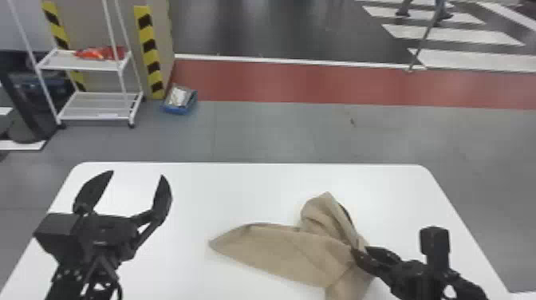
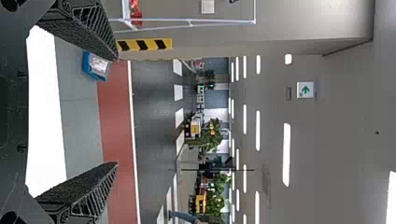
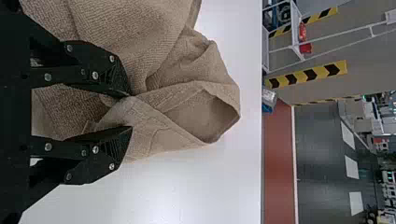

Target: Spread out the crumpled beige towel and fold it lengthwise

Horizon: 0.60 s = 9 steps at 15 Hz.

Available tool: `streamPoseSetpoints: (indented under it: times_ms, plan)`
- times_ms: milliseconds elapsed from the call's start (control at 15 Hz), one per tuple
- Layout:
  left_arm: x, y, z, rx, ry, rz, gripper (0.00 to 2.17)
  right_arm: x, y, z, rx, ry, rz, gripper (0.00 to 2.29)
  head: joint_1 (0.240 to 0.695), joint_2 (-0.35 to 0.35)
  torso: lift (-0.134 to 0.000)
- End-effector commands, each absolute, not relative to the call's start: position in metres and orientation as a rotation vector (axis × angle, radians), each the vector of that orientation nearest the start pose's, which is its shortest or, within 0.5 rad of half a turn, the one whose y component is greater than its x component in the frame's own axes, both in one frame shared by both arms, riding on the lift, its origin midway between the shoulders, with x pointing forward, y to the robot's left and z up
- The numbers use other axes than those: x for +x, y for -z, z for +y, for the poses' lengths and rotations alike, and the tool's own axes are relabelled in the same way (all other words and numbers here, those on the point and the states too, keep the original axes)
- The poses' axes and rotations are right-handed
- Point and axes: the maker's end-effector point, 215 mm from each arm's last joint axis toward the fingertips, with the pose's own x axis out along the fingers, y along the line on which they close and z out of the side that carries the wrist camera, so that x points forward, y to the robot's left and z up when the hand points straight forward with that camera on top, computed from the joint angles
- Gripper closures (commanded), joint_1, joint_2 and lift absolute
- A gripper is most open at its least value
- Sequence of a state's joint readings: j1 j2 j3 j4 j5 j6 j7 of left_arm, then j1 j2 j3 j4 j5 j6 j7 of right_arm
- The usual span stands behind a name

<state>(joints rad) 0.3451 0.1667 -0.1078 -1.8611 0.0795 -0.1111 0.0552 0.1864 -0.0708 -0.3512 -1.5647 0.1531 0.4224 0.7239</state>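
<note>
My left gripper (image 1: 137, 174) is open above the left part of the white table, with nothing between its fingers; in the left wrist view the same gripper (image 2: 116, 111) has its fingers wide apart. The beige towel (image 1: 287, 249) lies crumpled right of the middle, one point reaching left and a raised fold at its back. My right gripper (image 1: 359, 251) is at the towel's right side. In the right wrist view, that gripper (image 3: 130, 111) is part open around a bit of the towel (image 3: 163, 51), beside a hollow loop of cloth.
The white table (image 1: 191, 199) has rounded back corners. Past its back edge, on the floor at the left, stand a white wheeled rack (image 1: 99, 95) and a blue box (image 1: 179, 99). Black-and-yellow stripes mark the panel behind the rack.
</note>
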Motion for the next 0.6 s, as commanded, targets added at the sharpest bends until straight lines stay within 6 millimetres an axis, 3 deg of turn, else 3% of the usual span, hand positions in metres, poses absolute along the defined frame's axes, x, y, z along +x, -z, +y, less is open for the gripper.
streamPoseSetpoints:
  times_ms: [0,467,533]
  plan:
    - [0.486,0.338,0.202,0.033,0.104,-0.046,0.09,0.438,0.546,-0.338,0.054,-0.288,0.630,0.77,0.695,-0.134,0.000]
    - [0.484,0.339,0.197,0.032,0.114,-0.044,0.09,0.432,0.533,-0.404,0.077,-0.179,0.598,0.80,0.695,-0.215,0.000]
    - [0.484,0.339,0.195,0.033,0.117,-0.043,0.09,0.431,0.533,-0.407,0.074,-0.179,0.602,0.95,0.695,-0.226,0.000]
